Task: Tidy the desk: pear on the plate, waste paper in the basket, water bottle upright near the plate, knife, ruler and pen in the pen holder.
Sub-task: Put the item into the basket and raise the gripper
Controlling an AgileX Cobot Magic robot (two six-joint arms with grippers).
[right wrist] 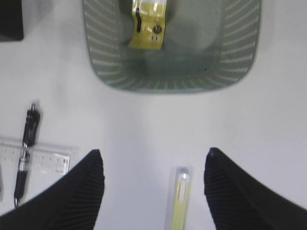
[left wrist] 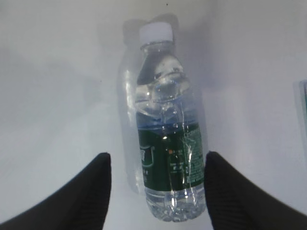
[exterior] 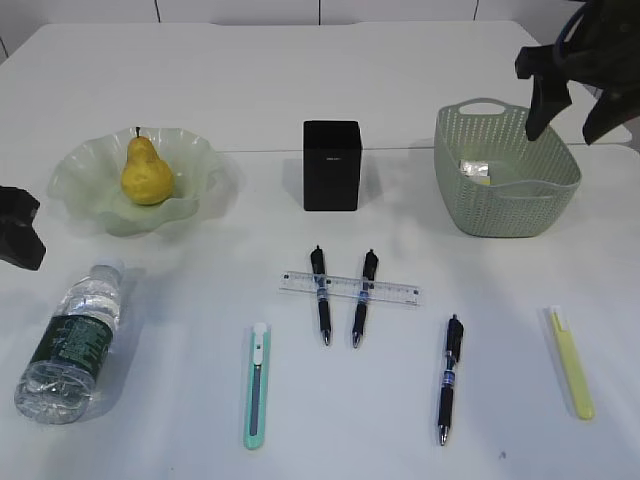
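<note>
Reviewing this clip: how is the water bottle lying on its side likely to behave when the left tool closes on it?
The water bottle looks nearly full, so it is probably heavy for its size. Its round body lies flat on the desk, so a nudge may roll it. The thin clear wall looks creased, so it may dent and slip between the open left tool.

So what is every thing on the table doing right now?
pear: on the plate.
waste paper: inside the basket.
water bottle: lying on its side, cap on.
pen holder: upright.
ruler: flat, across two pens.
third pen: flat.
knives: flat.
left gripper: open above the bottle.
right gripper: open, empty.
</note>
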